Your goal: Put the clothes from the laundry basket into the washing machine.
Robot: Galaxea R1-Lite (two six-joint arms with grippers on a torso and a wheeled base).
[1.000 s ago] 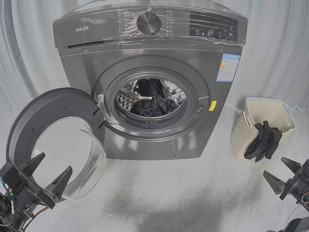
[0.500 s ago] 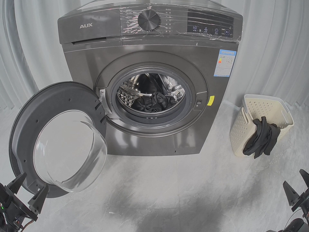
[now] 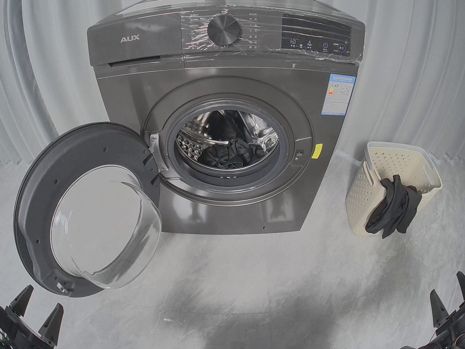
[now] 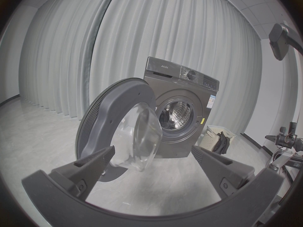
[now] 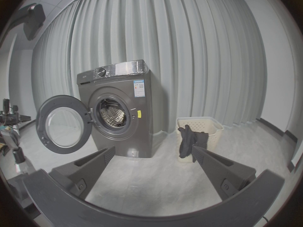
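Clothes (image 3: 393, 209), prob. trousers, hang over basket (image 3: 359, 197) rim; washer (image 3: 218, 76) door (image 3: 80, 153) open; L hand (image 3: 41, 300), R hand (image 3: 446, 285) spread wide

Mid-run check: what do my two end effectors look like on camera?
The left end effector and right end effector match. Both are matte dark grey, with two wedge-shaped fingers tapering to pointed tips, mounted on a curved dark bar. A small round screw sits near each finger's base. I see no markings.

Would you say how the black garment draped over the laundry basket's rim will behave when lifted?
The black garment droops in limp folds, so it is probably floppy and light. The perforated laundry basket could shift if the cloth snags.
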